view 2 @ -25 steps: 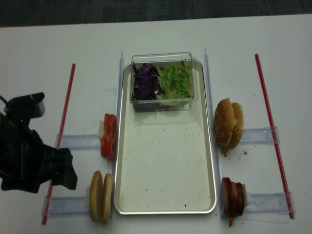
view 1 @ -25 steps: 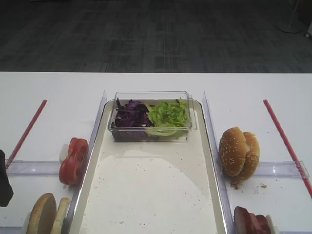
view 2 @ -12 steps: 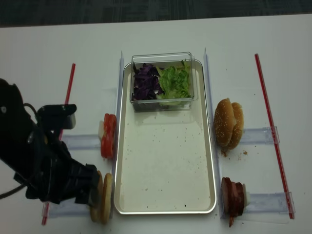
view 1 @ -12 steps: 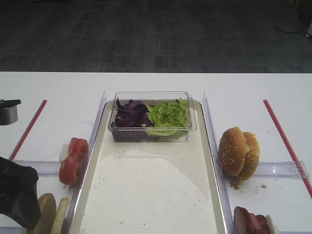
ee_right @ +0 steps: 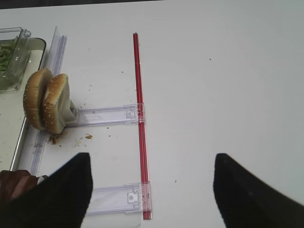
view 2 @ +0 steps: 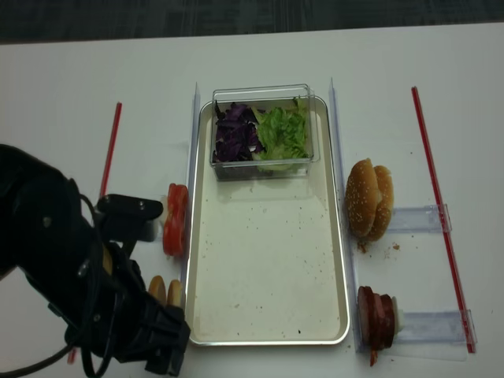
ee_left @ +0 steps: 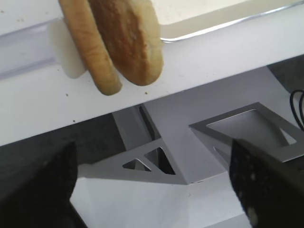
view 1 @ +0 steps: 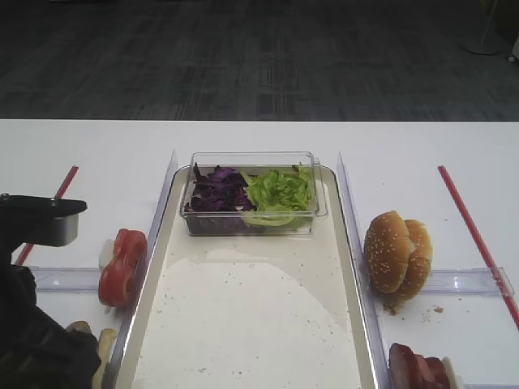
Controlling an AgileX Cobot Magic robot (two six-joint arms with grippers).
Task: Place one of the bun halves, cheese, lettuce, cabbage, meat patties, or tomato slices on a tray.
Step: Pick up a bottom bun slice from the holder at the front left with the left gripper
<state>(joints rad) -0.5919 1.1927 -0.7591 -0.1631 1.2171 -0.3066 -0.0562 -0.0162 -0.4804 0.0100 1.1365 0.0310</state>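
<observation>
Two bun halves [ee_left: 114, 42] stand on edge in a white holder at the table's front left, beside the tray [view 2: 268, 260]. My left gripper [ee_left: 152, 190] is open, its fingers [ee_left: 38, 190] out past the table's front edge, short of the buns, with nothing between them. The left arm [view 2: 79, 283] covers most of the bun halves [view 2: 165, 290] from above. Tomato slices [view 2: 175, 220] sit left of the tray, meat patties [view 2: 378, 319] front right. Cabbage [view 2: 236, 134] and lettuce [view 2: 283, 130] fill a clear box. My right gripper [ee_right: 152, 194] is open over bare table. No cheese is in view.
Sesame buns [view 2: 370, 201] stand right of the tray on a clear rail [ee_right: 104, 115]. Red strips [view 2: 429, 173] [view 2: 110, 150] run along both sides of the table. The clear box [view 1: 251, 194] takes up the tray's far end. Crumbs lie near the sesame buns.
My left arm has swung right and toward the table's front edge, now covering most of the bun halves from above. Its jaws stay open. Nothing else has moved.
</observation>
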